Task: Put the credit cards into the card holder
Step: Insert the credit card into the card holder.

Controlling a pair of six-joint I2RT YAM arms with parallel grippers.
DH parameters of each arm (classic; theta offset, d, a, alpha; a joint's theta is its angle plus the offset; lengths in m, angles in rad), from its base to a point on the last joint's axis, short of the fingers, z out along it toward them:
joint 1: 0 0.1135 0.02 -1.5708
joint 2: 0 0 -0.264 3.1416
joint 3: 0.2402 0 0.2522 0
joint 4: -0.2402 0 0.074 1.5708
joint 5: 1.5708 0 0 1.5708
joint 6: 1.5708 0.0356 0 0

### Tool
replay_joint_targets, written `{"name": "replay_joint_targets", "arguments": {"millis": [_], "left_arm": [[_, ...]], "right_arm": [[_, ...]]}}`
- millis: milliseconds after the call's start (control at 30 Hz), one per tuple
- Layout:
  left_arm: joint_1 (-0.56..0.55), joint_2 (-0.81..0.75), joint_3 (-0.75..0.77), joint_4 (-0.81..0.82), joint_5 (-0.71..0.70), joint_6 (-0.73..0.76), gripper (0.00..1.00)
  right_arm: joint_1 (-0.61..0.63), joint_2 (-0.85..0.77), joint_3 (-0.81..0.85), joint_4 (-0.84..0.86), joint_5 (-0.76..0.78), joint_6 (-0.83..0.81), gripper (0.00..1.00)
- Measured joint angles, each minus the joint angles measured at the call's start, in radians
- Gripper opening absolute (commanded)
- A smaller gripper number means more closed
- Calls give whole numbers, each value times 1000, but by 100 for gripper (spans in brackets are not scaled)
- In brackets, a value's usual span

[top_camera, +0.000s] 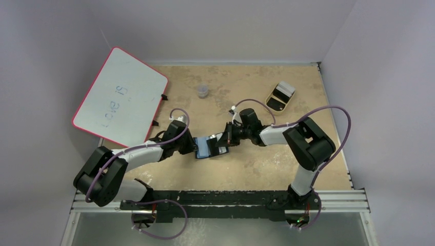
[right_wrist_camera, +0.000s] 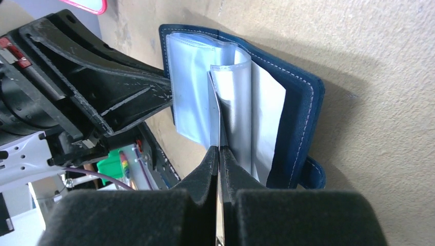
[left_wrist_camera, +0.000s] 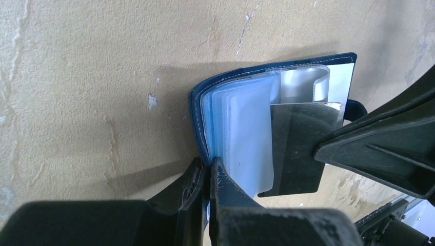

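L pincer (left_wrist_camera: 209, 166): jaws pinched tight on the near-left edge of the card holder (top_camera: 208, 147), gripping the blue cover plus a bit of clear sleeve. Holder lies open mid-table (top_camera: 246, 169), between my two arms.

R pincer (right_wrist_camera: 219, 154): closed hard on one grey card (left_wrist_camera: 295, 148), held edge-on by its near end, far end pushed in among the clear sleeves (left_wrist_camera: 241, 128). Can't tell if it's actually inside a pocket or just between two leaves. Other cards seem to be in the open box at the far right.

Risks, my guess:
- Card tip misses the pocket mouth and slides btwn sleeves, so it drops out once I let go. Cause: sleeves curl up and hide the opening.
- Sleeve buckles/folds if I push w/ card slightly tilted.
- Holder pivots or slips out of L pinch, since the grip is only on a thin edge and the R push goes toward it.
- Thin, slick card may twist in R jaws under load.
- The two pincers sit v. close; a bump could knock the holder.
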Motion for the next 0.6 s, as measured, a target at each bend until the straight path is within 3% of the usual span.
{"name": "replay_joint_targets", "arguments": {"millis": [167,400,600], "left_arm": [[0,-1,15,-33,-5,3,13],[0,-19,24,-77,-19,14,0],[0,-13,26,-76,-20,14,0]], "right_arm": [[0,19,0,1,-8,24,0],[-6,21,0,5,-6,40,0],[-15,21,0,5,4,53,0]]}}
